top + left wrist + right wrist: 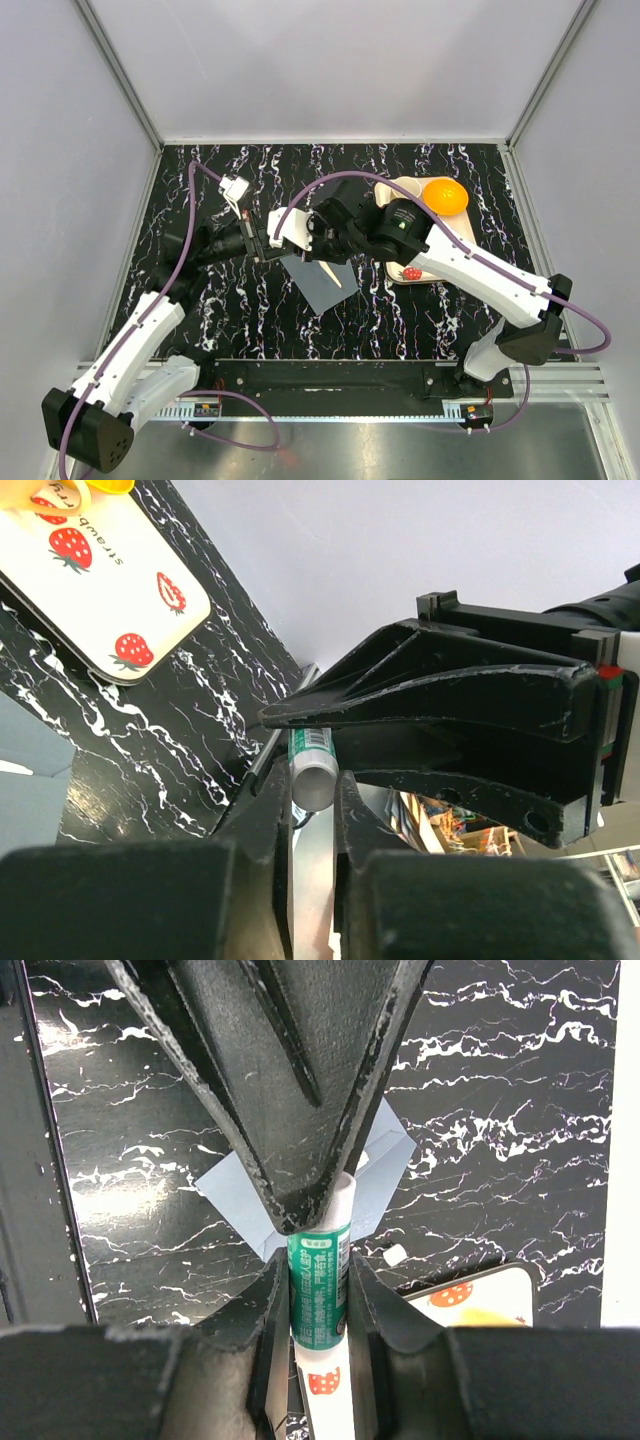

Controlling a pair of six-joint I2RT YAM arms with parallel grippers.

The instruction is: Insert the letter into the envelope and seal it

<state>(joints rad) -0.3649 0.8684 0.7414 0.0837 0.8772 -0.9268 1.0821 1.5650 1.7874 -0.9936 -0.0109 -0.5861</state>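
Note:
The pale blue-grey envelope (318, 282) lies flat on the black marbled table under both grippers; it also shows in the right wrist view (385, 1170). A thin tan strip, the letter's edge (331, 276), lies on it. The rest of the letter is hidden. My right gripper (284, 243) (318, 1265) is shut on the body of a green glue stick (320, 1285). My left gripper (258, 244) (312, 780) faces it and is shut on the stick's white end (312, 770). Both hold it above the envelope's far-left corner.
A cream strawberry-printed tray (398, 272) (100, 590) (470, 1298) sits right of the envelope, with an orange bowl (445, 196) on its far end. A small white scrap (395, 1254) lies on the table by the envelope.

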